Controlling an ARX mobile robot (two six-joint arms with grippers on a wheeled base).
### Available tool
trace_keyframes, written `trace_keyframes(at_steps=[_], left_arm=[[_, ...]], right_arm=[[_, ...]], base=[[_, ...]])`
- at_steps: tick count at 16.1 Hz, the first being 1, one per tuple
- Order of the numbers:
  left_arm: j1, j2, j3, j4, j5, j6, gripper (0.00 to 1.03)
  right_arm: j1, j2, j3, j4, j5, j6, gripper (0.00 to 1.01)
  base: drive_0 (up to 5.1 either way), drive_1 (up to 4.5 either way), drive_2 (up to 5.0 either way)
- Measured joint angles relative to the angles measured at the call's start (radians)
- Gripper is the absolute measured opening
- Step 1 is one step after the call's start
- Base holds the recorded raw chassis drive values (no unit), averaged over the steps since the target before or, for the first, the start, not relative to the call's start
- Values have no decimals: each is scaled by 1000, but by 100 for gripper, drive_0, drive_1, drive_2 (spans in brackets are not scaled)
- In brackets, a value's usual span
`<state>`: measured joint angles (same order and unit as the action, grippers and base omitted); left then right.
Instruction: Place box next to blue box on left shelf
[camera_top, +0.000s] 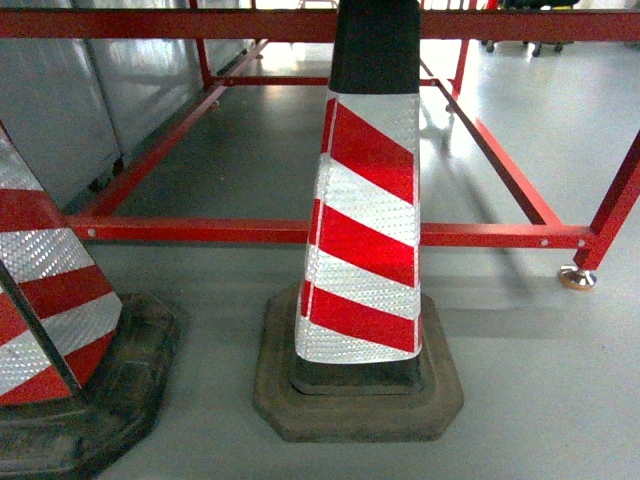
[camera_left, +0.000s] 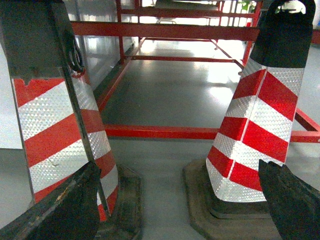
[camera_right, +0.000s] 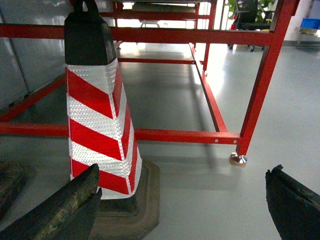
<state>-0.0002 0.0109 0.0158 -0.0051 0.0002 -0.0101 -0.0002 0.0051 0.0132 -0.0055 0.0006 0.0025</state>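
Note:
The box, the blue box and the left shelf are out of view in all three views. My left gripper (camera_left: 179, 202) is open; its two dark fingers frame bare grey floor between two striped cones, with nothing held. My right gripper (camera_right: 183, 202) is open too, over empty floor to the right of a cone, its left finger (camera_right: 60, 210) close to that cone's base. Neither gripper shows in the head view.
A red-and-white traffic cone (camera_top: 365, 200) on a dark rubber base stands straight ahead, and a second cone (camera_top: 50, 300) is at the left. Behind them runs a red tubular frame (camera_top: 200, 230) with a metal foot (camera_right: 238, 159). Grey panels line the left wall.

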Motion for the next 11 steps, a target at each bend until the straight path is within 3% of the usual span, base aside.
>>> trace_keyframes(at_steps=[11], left_arm=[[0,0,0,0,0,0,98]], right_arm=[[0,0,0,0,0,0,98]], base=[[0,0,0]])
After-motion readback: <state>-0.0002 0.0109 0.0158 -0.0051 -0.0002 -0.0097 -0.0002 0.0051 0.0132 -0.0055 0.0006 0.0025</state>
